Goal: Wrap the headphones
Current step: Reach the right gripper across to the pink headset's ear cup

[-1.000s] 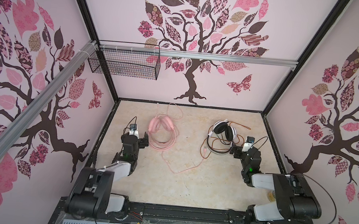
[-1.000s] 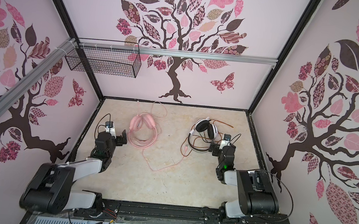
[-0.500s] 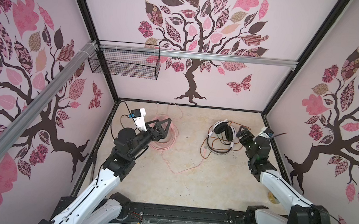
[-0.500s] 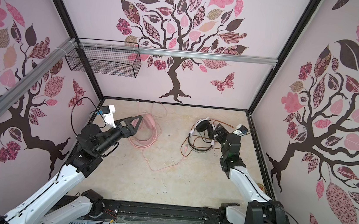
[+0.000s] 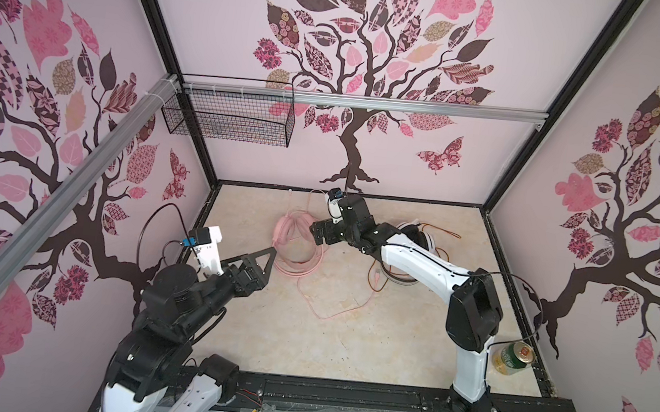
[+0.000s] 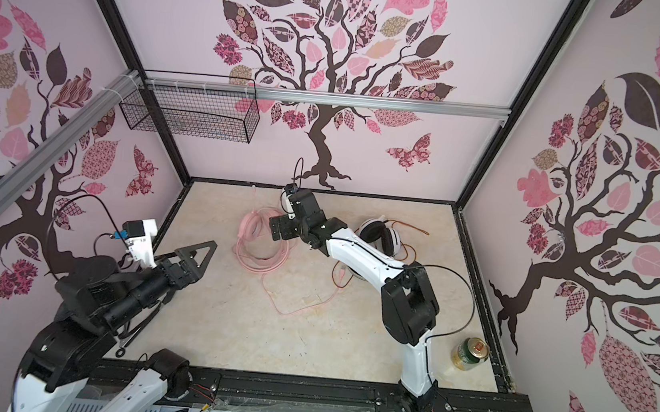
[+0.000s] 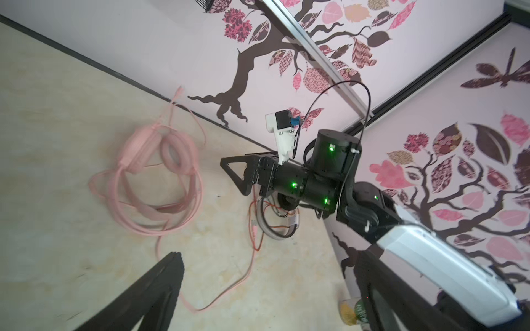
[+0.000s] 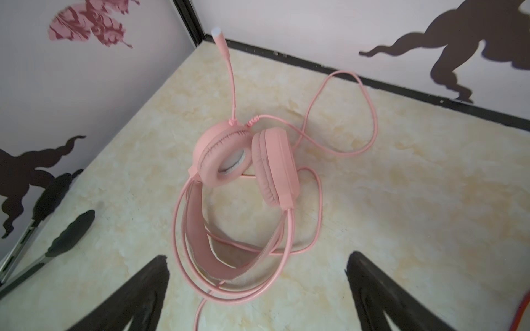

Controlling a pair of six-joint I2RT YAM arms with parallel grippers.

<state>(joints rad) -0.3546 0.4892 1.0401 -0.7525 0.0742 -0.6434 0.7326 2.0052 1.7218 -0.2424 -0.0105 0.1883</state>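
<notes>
**LOT: TWO CORDED HEADSETS, BOTH UNWRAPPED. APPROACH TO THE PINK ONE**

Step in hand, by judgement: approach only, no cable gathered yet.

Right gripper [image 5: 318, 237]: reached across the middle, hanging over the pink headset [image 5: 295, 239] without touching. Jaws spread wide, pinching nothing.

Left gripper [image 5: 257, 266]: raised off the table [image 5: 285, 336], near the same headset but apart from it. Likewise spread and empty.

Pink headset: toward the back wall, left of centre. Earcups side by side, headband flat on the table. Pink cable [image 5: 296, 269] in loose loops about the headband, one long tail straying toward the front.

White-and-black headset [image 6: 383, 237]: back right, partly hidden behind the right arm in both top views. Orange-red cable [image 5: 374, 280] slack beside it, unwound.

Next move, by judgement: lower and close on the pink headband or an earcup to steady it, then take the stray tail with the other gripper and wind it round. Thin, limp cable, so likely to slip from the jaws unless pinched square.

Right wrist view alone: microphone boom [image 8: 226, 71] reaching out from one earcup, white lining inside the earpad, cable crossing under the headband. Nothing of the second headset there but a sliver of orange-red at the frame edge.

Left wrist view alone: right gripper side-on, well apart from the pink earcups.

Top views: green can [image 5: 513, 356] plain at the front right, a mere blur in the left wrist view.
</notes>
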